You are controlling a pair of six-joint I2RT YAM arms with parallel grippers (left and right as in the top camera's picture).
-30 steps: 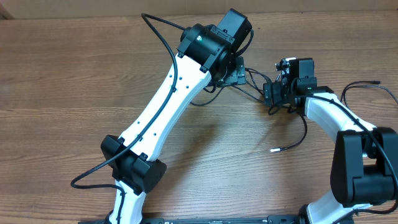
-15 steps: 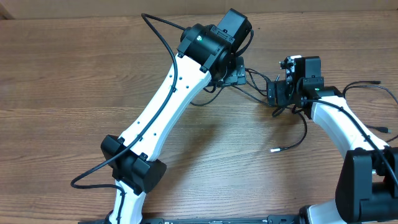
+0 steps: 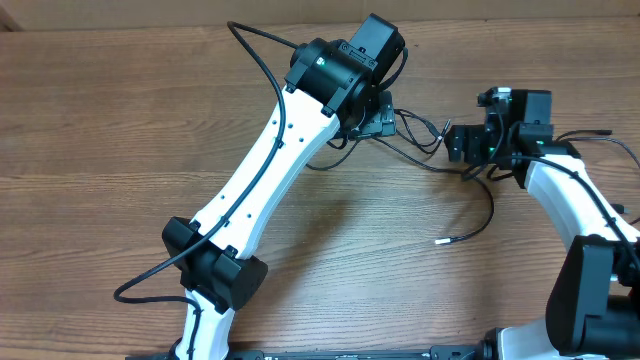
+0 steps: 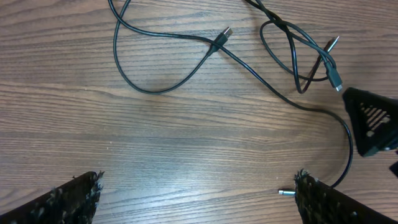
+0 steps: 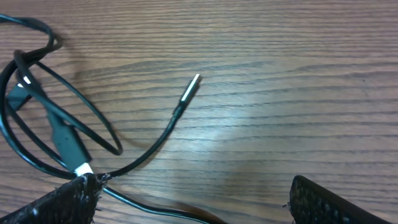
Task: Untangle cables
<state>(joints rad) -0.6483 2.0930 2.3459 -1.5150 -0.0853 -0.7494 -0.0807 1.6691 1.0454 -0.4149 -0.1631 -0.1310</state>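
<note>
A wooden table [image 3: 100, 120] seen from above, with two white and black robot arms reaching in from the near edge.

On the left, the left arm stretches diagonally from its base up to the far middle of the table. It has not moved in the last second. Its wrist camera shows the left gripper [image 4: 198, 182] with fingers spread wide and mostly bare wood between them. It holds nothing.

Just right of that gripper, in the middle of the table, lie the cables [image 4: 285, 28]: thin black cords, looped and crossed over one another. One plug [image 4: 225, 32] rests on a wide loop. One strand trails toward the near edge and ends in a silver tip [image 3: 440, 241], which lies flat and has stayed where it was.

On the right, the right gripper [image 5: 191, 183] has slid a short way to the right over the last second, away from the left gripper and the crossed loops. Its fingers are also spread wide, closing only very slightly. Nothing sits between them, though a cord passes right beside one fingertip [image 5: 86, 182]. I cannot tell whether it touches.

What this likely means: the right arm is shifting for a new hold, not pulling a cord. With neither gripper gripping, the cords remain tangled, and the task looks well short of done.
</note>
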